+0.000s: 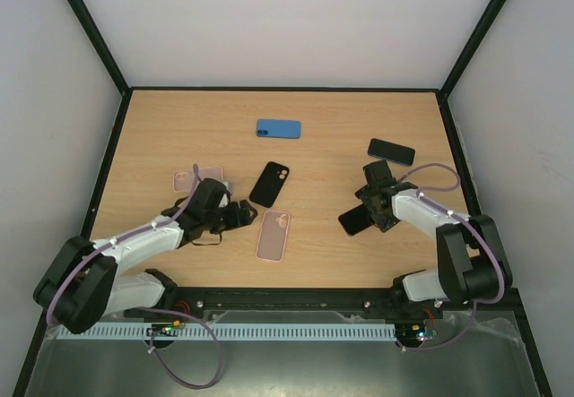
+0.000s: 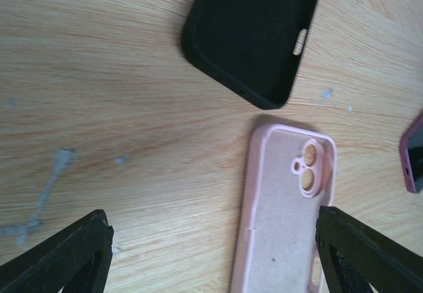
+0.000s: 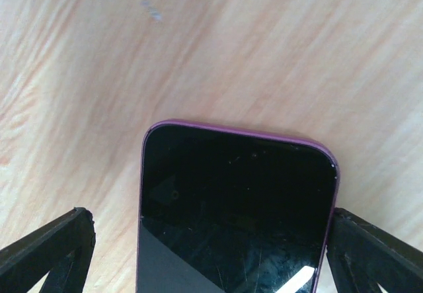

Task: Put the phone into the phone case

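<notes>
A phone (image 3: 231, 207) with a black screen and purple rim lies face up on the wooden table, seen in the top view as the phone (image 1: 352, 222). My right gripper (image 3: 211, 253) is open and straddles the phone's end. Its right finger is at the phone's edge and its left finger is a gap away. An empty pink phone case (image 2: 284, 207) lies inside-up, in the top view as the pink case (image 1: 273, 235). My left gripper (image 2: 218, 260) is open low just left of it, its fingertips not yet over the case. From above I see the left gripper (image 1: 244, 214) and right gripper (image 1: 366, 216).
A black case (image 1: 271, 184) lies just beyond the pink one, also in the left wrist view as the black case (image 2: 254, 32). A blue case (image 1: 278, 128) and a black phone (image 1: 391, 151) lie farther back. Another pink case (image 1: 186, 179) is partly under my left arm.
</notes>
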Controlling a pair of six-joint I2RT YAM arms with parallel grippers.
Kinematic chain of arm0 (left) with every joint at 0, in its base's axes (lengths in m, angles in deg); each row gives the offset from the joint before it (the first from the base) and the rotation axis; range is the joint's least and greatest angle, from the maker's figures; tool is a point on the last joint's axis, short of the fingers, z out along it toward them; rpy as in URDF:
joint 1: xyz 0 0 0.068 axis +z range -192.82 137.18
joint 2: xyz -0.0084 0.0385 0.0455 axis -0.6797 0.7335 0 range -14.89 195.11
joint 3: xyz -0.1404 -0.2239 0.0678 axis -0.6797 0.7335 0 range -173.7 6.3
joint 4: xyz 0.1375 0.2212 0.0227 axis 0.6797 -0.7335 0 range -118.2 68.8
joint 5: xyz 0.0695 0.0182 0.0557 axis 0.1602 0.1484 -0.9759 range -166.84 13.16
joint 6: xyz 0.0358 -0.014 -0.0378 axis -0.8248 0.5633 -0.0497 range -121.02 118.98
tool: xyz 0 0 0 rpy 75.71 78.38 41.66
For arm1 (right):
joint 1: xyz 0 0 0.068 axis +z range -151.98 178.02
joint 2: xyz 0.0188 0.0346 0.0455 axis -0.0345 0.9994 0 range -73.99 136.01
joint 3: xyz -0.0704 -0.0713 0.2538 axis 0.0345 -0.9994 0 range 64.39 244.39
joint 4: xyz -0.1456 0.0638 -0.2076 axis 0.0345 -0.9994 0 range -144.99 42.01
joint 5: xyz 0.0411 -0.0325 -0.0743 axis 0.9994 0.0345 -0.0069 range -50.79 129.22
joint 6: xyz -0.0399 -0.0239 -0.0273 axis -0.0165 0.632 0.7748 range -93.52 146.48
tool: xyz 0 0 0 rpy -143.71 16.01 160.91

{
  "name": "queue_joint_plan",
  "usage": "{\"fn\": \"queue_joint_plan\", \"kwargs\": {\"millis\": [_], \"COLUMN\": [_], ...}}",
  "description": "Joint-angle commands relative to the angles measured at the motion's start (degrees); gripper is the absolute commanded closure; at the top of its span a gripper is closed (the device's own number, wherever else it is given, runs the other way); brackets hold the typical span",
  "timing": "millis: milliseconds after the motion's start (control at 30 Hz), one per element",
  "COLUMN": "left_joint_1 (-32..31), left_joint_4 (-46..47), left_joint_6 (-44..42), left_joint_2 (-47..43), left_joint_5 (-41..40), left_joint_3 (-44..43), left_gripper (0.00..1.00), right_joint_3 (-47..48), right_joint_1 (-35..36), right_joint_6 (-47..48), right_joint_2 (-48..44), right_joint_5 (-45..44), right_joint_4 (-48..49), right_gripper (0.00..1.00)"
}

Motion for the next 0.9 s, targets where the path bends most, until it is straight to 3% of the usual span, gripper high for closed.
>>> {"fn": "queue_joint_plan", "kwargs": {"millis": [0, 200, 400, 867], "left_joint_1": [-2.5, -5.7, -6.9, -14.2], "left_joint_4": [3.7, 5.7, 7.2, 14.4], "left_joint_6": [2.5, 4.9, 6.5, 13.8], "left_joint_2": [0.0, 1.0, 1.0, 4.2], "left_joint_5": [0.9, 1.0, 1.3, 2.4], "left_joint_3": [1.1, 1.7, 2.9, 5.1], "left_gripper": [0.16, 0.16, 0.16, 0.17], "right_joint_3": [1.9, 3.4, 5.3, 8.2], "right_joint_1": [-0.2, 1.5, 8.3, 17.9], "right_joint_6": [6.2, 12.1, 16.4, 18.1], "right_joint_2": [3.6, 6.6, 8.5, 12.4], "right_joint_5": [4.4, 6.1, 4.5, -3.2], "right_joint_4": [3.9, 4.7, 5.6, 2.7], "right_gripper": [0.08, 0.10, 0.10, 0.14]}}
